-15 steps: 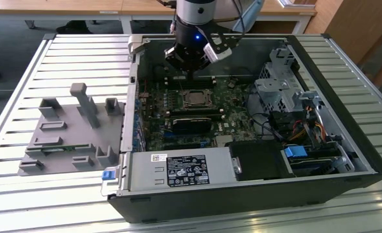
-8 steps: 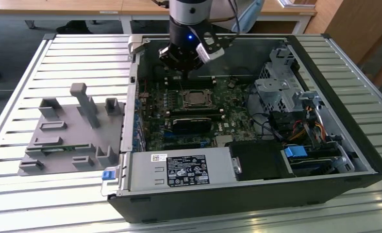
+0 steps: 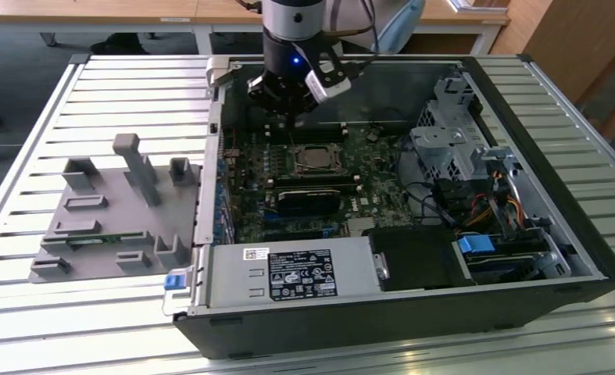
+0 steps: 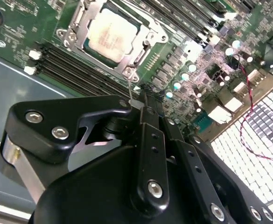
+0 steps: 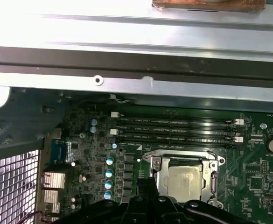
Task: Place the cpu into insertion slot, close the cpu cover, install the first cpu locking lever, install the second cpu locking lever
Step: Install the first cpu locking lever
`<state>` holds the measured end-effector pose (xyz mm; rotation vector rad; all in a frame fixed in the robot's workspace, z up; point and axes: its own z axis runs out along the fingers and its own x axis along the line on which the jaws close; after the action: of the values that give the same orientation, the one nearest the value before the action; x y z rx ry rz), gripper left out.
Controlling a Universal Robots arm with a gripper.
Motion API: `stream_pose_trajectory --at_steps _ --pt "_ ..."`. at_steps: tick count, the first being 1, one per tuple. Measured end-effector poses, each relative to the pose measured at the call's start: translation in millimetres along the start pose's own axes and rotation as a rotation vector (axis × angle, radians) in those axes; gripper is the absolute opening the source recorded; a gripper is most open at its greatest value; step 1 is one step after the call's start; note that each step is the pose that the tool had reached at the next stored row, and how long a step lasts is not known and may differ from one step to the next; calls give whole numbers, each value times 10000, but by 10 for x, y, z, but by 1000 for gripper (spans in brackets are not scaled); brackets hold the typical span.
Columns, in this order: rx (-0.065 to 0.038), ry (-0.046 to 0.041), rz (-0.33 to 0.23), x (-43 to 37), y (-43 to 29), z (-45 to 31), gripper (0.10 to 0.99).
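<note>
Slatted table carries one open case (one cpu seated).

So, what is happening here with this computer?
A robot arm's gripper hangs low over the green motherboard inside an open computer case. The cpu already lies in the insertion slot, with the cpu cover down around it. A thin locking lever rises to the gripper's tip.

Arm silver-grey tube, black wrist, blue light; hand matte black linkages, silver screw heads.
</note>
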<state>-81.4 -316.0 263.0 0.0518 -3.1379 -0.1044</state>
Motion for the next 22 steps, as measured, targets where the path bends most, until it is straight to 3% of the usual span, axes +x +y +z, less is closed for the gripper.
stream_pose_trajectory --at_steps 10,22 --pt "0 0 0 96 20 8 106" --pt "-1 -7 108 146 117 80 106"
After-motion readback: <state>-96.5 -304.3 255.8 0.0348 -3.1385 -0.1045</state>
